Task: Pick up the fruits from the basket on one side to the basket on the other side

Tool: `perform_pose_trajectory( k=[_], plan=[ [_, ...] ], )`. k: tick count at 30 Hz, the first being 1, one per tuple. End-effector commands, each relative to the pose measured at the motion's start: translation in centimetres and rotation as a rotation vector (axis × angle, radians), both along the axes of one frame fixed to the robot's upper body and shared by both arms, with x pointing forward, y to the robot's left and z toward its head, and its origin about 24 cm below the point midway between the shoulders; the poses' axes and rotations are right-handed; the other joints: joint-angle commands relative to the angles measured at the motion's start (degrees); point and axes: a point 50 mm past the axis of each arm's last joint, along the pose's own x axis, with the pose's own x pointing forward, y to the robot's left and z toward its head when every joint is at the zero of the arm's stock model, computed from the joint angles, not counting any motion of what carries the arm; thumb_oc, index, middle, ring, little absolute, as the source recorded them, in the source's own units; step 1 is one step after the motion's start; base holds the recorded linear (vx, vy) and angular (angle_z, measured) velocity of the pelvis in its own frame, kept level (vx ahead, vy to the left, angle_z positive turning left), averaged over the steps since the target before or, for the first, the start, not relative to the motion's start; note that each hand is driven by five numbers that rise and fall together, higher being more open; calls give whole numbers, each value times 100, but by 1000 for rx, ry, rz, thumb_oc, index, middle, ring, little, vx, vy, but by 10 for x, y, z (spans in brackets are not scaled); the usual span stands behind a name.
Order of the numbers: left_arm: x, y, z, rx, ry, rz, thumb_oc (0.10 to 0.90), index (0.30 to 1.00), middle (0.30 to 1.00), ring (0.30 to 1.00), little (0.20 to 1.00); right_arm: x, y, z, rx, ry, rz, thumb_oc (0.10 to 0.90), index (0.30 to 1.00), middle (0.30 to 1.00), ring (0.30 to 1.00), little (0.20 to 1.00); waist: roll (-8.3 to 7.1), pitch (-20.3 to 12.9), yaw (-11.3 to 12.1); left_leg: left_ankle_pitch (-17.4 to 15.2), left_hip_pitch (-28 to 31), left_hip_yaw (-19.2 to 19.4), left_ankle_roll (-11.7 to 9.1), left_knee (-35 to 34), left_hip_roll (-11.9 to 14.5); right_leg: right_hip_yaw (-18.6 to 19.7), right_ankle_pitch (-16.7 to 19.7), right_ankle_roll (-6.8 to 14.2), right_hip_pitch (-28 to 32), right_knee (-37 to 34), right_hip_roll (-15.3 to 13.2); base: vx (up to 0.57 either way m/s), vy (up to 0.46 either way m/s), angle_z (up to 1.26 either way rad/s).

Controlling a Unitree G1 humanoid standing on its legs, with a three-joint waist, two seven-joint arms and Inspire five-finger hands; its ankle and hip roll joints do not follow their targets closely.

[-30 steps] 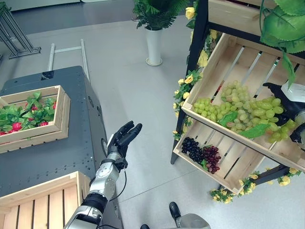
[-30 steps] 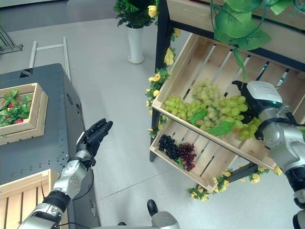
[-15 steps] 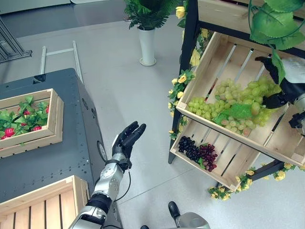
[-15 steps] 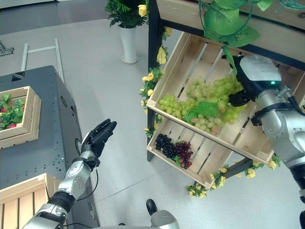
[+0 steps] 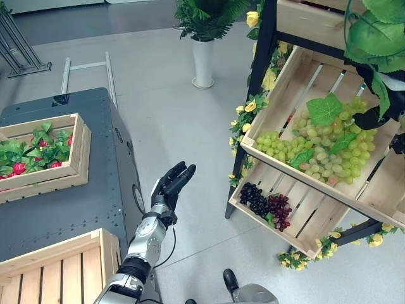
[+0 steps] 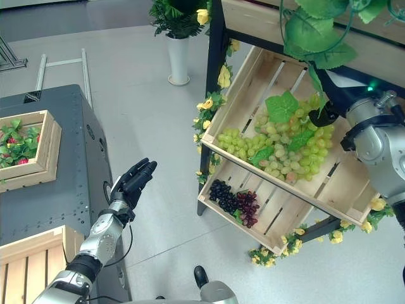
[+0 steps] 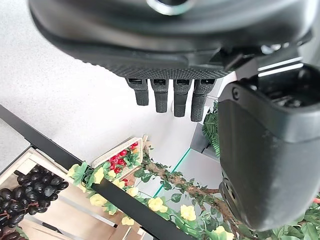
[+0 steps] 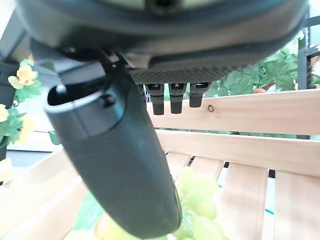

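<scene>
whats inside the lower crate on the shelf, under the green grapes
The lower crate holds dark grapes at its left end, on bare slats. Its back part is covered by the upper crate.

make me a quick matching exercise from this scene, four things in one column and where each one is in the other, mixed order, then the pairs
Things
1. green grapes
2. dark grapes
3. left hand
4. white vase

Places
A. lower crate of the wooden rack
B. on the floor behind, holding a green plant
C. upper crate of the wooden rack
D. raised over the floor, beside the grey cabinet

Pairs: 1-C, 2-A, 3-D, 4-B
</scene>
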Motion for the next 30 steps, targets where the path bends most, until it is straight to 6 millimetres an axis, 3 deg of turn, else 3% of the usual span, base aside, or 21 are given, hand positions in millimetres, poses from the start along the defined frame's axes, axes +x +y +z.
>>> perform_pose_trajectory(
  k=[1,11,20,21,30],
  plan=[
    [18,6,31,74,-144,-34,800,900,900,900,900,-4,-9,40,69,-141,-7,800,900,900,900,900,-180,-796,190,-535,-67,-413,97,54,-153,-179,-316,16,254,14,291,0,0,0],
    [17,12,28,58,-134,-3,800,900,900,900,900,-16,22,25,160,-72,214,800,900,900,900,900,-97,-750,1,-582,4,-312,106,54,-145,-113,-346,10,285,14,310,0,0,0],
    [13,18,23,40,-126,41,800,900,900,900,900,-51,70,13,26,-67,460,800,900,900,900,900,15,-718,-239,-617,50,-108,124,54,-114,51,-350,21,270,14,346,7,15,-2],
    [13,18,22,39,-125,41,800,900,900,900,900,-52,71,13,19,-70,468,800,900,900,900,900,62,-730,-249,-733,99,-179,142,54,-117,41,-452,54,318,14,343,72,82,-10],
    [6,19,15,31,-118,69,800,900,900,900,900,-75,88,16,-170,-228,537,800,900,900,900,900,143,-722,-368,-775,146,-56,170,54,-104,131,-464,75,327,14,356,12,25,-7]
  ],
)
